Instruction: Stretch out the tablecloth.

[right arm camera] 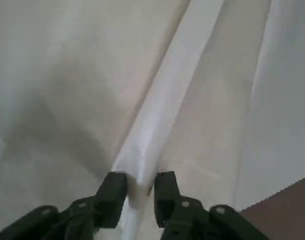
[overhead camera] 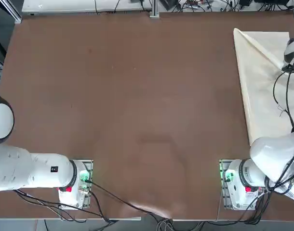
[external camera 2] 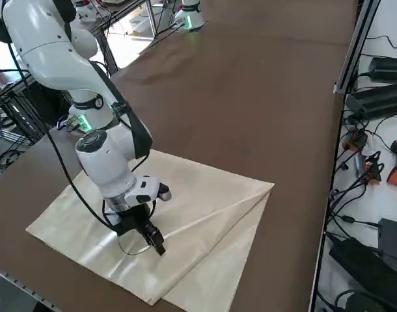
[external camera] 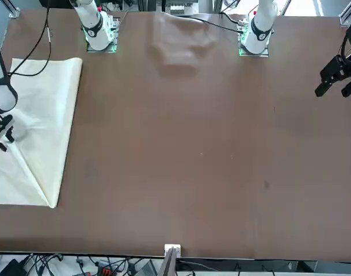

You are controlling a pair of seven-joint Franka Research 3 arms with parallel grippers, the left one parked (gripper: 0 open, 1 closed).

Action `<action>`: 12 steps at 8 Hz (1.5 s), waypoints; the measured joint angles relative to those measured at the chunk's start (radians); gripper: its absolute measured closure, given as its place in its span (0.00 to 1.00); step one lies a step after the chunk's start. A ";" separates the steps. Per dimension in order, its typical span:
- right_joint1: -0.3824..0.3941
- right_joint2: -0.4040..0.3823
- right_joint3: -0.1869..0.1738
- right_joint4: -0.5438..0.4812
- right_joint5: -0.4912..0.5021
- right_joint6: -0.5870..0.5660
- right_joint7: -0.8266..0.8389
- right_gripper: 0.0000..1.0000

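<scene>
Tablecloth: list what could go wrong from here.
1. The right gripper is closing on only a thin folded ridge of the tablecloth; it may slip out when pulled.
2. The fold has layers, so a pull might lift one and leave the rest folded.
3. Nothing pins the cloth on the table; it could slide instead of spreading.

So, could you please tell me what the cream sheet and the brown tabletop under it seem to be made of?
The large cream-beige tablecloth looks like thin woven fabric with a slight sheen: it folds diagonally and ridges softly between the right claw fingers. The brown tabletop looks matte and smooth, possibly laminate or a mat; the material is unclear.
</scene>
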 joint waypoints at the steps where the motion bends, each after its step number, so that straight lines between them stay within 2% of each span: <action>1: 0.000 0.003 0.000 0.000 0.000 0.000 -0.001 0.66; 2: 0.000 0.003 0.000 0.000 0.000 0.001 -0.001 0.90; 3: 0.000 0.003 0.000 0.001 0.000 0.001 -0.001 0.98; 5: -0.001 0.003 0.011 0.001 0.010 0.000 0.002 0.98; 7: 0.000 0.002 0.046 0.003 0.062 -0.029 0.035 0.98; 9: -0.001 -0.006 0.062 0.015 0.111 -0.088 0.090 0.98; 12: 0.016 -0.009 0.115 0.018 0.228 -0.196 0.146 0.98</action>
